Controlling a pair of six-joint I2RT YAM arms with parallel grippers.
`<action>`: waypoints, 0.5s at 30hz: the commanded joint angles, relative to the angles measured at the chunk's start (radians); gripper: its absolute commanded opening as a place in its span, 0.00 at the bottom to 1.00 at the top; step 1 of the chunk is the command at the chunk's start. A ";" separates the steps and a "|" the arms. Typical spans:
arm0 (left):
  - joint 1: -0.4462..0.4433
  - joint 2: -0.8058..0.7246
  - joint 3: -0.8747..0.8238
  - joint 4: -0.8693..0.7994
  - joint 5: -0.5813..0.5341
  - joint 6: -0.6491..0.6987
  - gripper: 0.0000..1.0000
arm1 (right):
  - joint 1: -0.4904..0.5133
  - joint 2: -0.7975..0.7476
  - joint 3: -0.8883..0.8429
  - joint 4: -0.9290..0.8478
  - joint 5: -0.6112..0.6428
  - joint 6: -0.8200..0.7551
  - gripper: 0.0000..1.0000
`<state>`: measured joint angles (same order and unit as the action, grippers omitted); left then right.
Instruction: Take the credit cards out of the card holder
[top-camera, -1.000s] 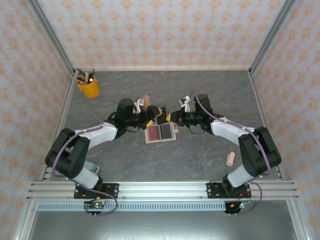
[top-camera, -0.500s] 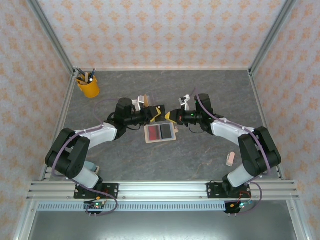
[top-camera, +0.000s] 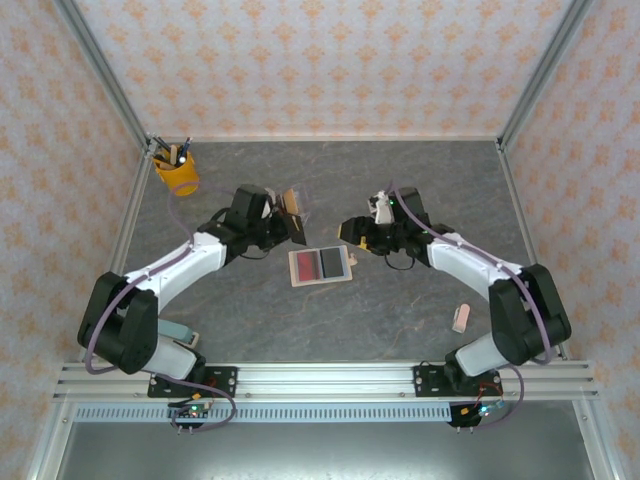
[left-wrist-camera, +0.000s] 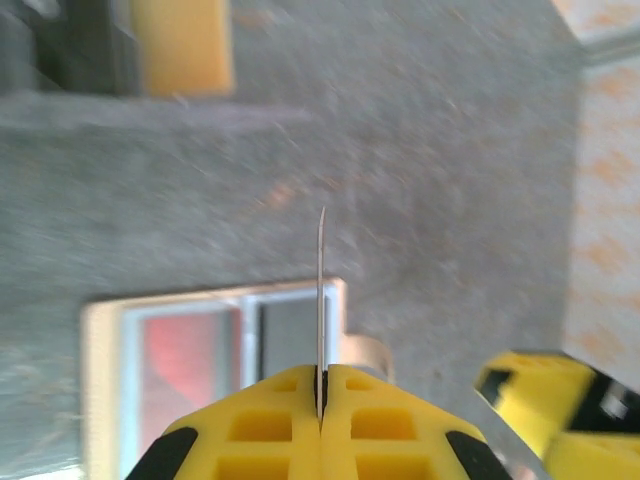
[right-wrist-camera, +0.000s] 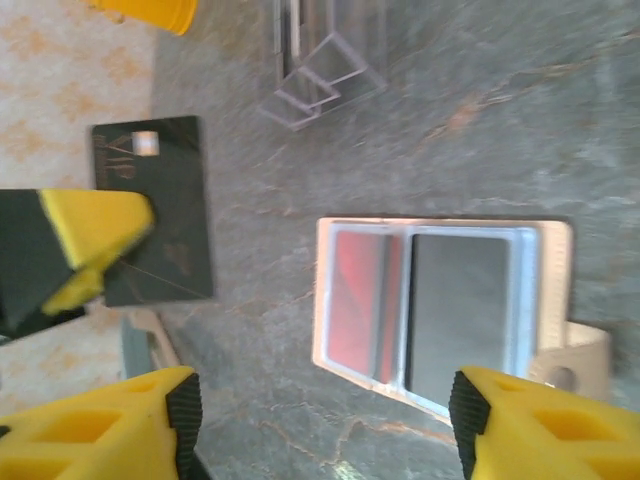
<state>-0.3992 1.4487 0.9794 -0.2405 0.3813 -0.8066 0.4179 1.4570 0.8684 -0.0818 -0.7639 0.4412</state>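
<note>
card holder (right-wrist-camera: 553, 300): lies open and flat on the table, directly under the gap between the jaws of the right gripper (right-wrist-camera: 320, 400). those jaws stand wide apart and hold nothing. the holder's closing tab is near one finger.

inside it: red card (right-wrist-camera: 355, 300) in one pocket, dark grey card (right-wrist-camera: 462, 310) in the pocket beside it. both are fully seated and untouched.

outside it: dark "vip" card (right-wrist-camera: 180, 170), pinched between the closed jaws of the left gripper (left-wrist-camera: 321, 385). it is seen edge-on from that wrist, sticks out past the fingertips, and is lifted clear of the holder and off to its side.

progress (judgement): one card is out and two are left to pull. the lifted card has not yet been put down. i cannot tell whether more cards are stacked under the two showing.

count:
- cards: 3 (1 held, 2 in pockets)
- card holder: 1
- clear stand (right-wrist-camera: 325, 75): 1, beyond the held card
- yellow pen cup (top-camera: 178, 175): 1, well away from both sets of jaws
- small pink block (top-camera: 461, 318): 1, well behind the right jaws
</note>
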 joint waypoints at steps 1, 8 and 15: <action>0.004 -0.010 0.112 -0.343 -0.303 0.115 0.01 | -0.001 -0.045 0.022 -0.116 0.210 -0.096 0.75; 0.002 0.134 0.359 -0.567 -0.498 0.133 0.01 | -0.001 -0.087 -0.033 -0.108 0.367 -0.113 0.86; -0.026 0.375 0.657 -0.689 -0.573 0.137 0.00 | -0.002 -0.104 -0.065 -0.097 0.419 -0.119 0.90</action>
<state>-0.4049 1.7565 1.5394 -0.8104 -0.0959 -0.6861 0.4179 1.3823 0.8223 -0.1722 -0.4107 0.3424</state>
